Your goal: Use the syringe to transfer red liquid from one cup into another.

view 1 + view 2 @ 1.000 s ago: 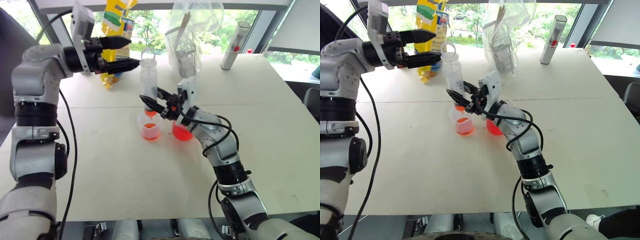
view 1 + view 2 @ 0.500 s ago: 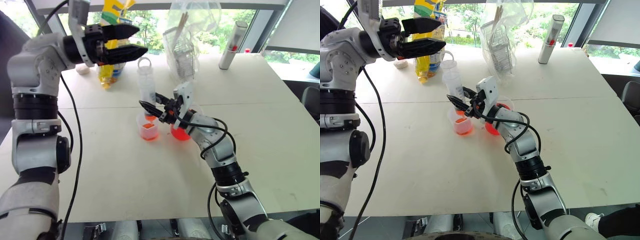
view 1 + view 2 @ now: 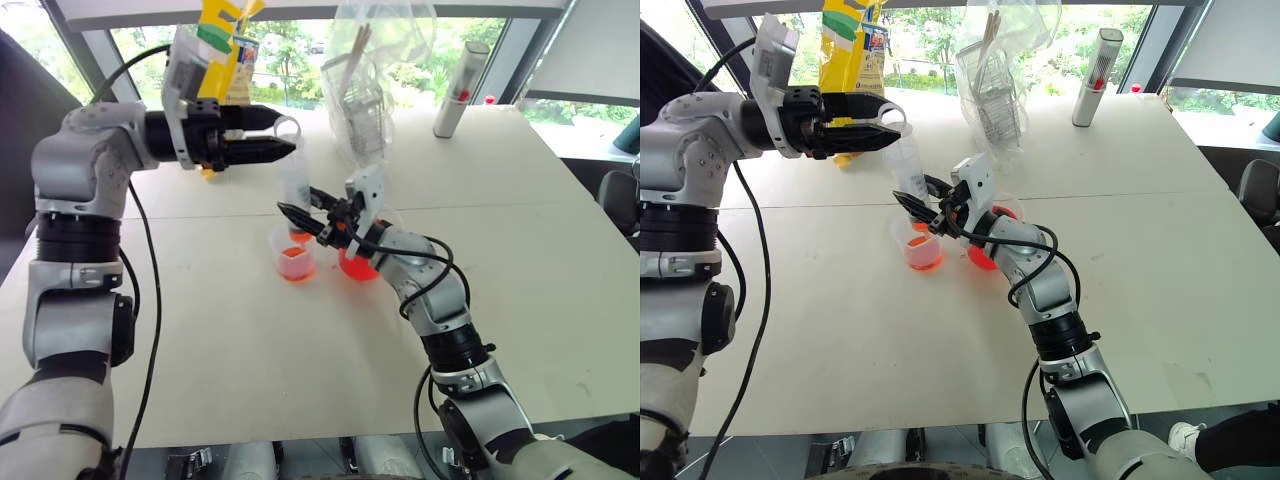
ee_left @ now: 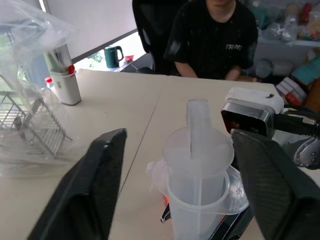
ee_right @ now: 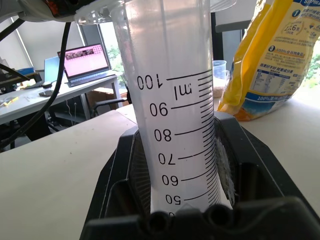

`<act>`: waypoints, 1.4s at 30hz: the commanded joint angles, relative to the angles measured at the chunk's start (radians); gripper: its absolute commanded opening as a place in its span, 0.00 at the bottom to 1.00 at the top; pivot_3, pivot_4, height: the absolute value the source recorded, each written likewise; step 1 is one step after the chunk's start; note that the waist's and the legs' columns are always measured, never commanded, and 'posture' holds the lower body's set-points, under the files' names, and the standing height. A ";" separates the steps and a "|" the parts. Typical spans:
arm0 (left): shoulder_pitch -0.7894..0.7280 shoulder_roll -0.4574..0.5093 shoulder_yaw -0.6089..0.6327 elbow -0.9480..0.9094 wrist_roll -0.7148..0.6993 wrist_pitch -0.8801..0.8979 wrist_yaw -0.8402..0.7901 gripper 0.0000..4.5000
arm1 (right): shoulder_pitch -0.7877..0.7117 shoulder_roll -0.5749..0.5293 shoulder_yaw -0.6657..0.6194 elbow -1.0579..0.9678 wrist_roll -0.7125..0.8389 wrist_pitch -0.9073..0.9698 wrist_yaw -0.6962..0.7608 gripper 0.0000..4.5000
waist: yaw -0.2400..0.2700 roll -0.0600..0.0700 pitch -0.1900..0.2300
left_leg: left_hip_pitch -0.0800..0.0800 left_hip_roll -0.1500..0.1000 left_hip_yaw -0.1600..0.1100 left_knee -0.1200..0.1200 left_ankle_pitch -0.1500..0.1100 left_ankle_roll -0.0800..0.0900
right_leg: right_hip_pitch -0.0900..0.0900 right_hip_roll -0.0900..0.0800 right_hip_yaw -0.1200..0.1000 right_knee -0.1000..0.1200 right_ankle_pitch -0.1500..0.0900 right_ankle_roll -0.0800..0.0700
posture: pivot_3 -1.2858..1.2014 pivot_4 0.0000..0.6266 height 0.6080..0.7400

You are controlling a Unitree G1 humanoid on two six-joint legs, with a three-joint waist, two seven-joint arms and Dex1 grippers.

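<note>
The syringe stands upright with its reddish tip at the mouth of the smaller cup, which holds red liquid. My right gripper is shut on the syringe's lower barrel. The larger beaker, also with red liquid, sits just behind that wrist and is partly hidden by it. My left gripper is level at the plunger's ring handle. Its fingers stand on either side of the handle, open, with gaps to it.
A yellow bag, a clear plastic bag with a wire rack and a white cylinder with a red dot stand at the table's back. A person sits across the table.
My left gripper has moved right and down to the plunger's top, and its fingers have narrowed around it. My right gripper holds the syringe where it was.
</note>
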 commanded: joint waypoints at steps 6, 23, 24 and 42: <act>-0.014 -0.001 0.016 -0.024 -0.017 -0.013 0.008 0.02 | -0.023 0.016 -0.002 -0.031 0.002 -0.023 0.006 0.31 | -0.001 0.000 0.000 | 0.000 0.000 0.000 0.000 0.000 0.000 | 0.000 0.000 0.000 0.000 0.000 0.000 | 0.52 0.24 0.99; 0.091 0.024 -0.069 -0.101 0.046 -0.059 -0.014 0.02 | -0.093 0.015 -0.046 -0.140 0.049 0.077 -0.014 0.31 | 0.000 0.000 0.000 | 0.000 0.000 0.000 0.000 0.000 0.000 | 0.000 0.000 0.000 0.000 0.000 0.000 | 0.52 0.24 0.99; 0.094 0.024 -0.070 -0.103 0.046 -0.059 -0.014 0.02 | -0.100 0.015 -0.051 -0.146 0.053 0.085 -0.016 0.31 | 0.000 0.000 0.000 | 0.000 0.000 0.000 0.000 0.000 0.000 | 0.000 0.000 0.000 0.000 0.000 0.000 | 0.52 0.24 0.99; 0.166 0.043 -0.113 -0.111 0.079 -0.095 -0.015 0.02 | -0.182 -0.011 -0.106 -0.226 0.124 0.204 -0.029 0.31 | 0.000 0.000 0.000 | 0.000 0.000 0.000 0.000 0.000 0.000 | 0.000 0.000 0.000 0.000 0.000 0.000 | 0.52 0.24 0.99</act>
